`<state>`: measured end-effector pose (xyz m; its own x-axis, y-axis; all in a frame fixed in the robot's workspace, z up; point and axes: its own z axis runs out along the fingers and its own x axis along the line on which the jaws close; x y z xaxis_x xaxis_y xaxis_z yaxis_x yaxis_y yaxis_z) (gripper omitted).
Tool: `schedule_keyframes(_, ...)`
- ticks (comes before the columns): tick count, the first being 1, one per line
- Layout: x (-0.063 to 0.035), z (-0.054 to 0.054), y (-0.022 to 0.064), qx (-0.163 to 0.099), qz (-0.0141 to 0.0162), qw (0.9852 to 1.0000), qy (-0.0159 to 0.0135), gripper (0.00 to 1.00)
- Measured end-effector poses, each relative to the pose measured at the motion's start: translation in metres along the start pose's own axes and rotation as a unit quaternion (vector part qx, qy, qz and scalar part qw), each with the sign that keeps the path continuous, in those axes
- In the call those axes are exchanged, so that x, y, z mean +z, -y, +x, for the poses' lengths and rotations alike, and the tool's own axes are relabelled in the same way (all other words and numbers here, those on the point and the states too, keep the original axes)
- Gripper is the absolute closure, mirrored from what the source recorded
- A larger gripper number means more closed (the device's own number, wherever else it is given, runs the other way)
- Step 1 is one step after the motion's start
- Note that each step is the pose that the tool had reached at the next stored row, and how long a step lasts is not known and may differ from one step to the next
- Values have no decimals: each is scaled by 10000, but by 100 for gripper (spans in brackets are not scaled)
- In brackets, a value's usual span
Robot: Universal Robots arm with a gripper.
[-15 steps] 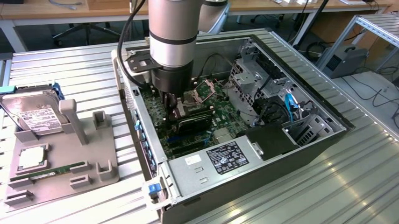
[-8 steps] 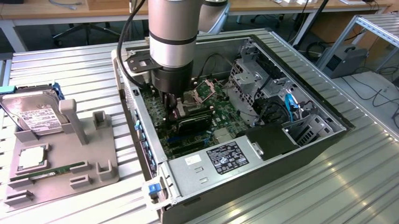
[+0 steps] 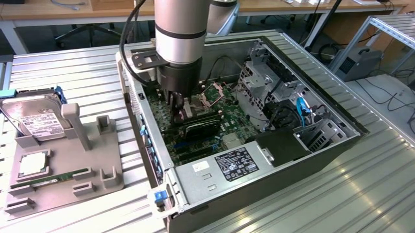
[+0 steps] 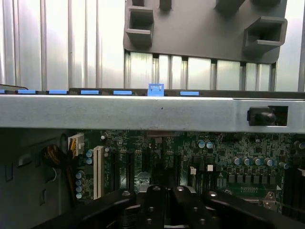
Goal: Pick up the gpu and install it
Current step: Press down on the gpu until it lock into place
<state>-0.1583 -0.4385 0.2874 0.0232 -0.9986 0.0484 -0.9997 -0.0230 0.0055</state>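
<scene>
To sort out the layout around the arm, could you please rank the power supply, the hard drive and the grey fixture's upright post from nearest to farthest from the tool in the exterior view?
The tool is inside the open computer case.
1. Power supply: inside the case, at its near end.
2. Grey fixture's upright post: outside the case, toward the exterior view's left.
3. Hard drive: standing in the fixture, farthest to that left.

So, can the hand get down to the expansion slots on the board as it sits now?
Probably yes. The case is open, the hand is inside over the board, and the wrist view shows nothing between it and the slots; the cables lie aside.
</scene>
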Motion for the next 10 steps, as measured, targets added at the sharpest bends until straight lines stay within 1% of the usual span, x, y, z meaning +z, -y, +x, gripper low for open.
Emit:
schedule_keyframes(2, -1, 2, 22, 0, -7, 10000, 0, 89)
schedule_keyframes(4, 0, 7, 56, -1, -22, 10000, 3, 89)
schedule_keyframes(6, -1, 10, 107, -2, -43, 10000, 4, 89)
schedule_keyframes(10, -1, 11, 118, -2, -47, 10000, 5, 89)
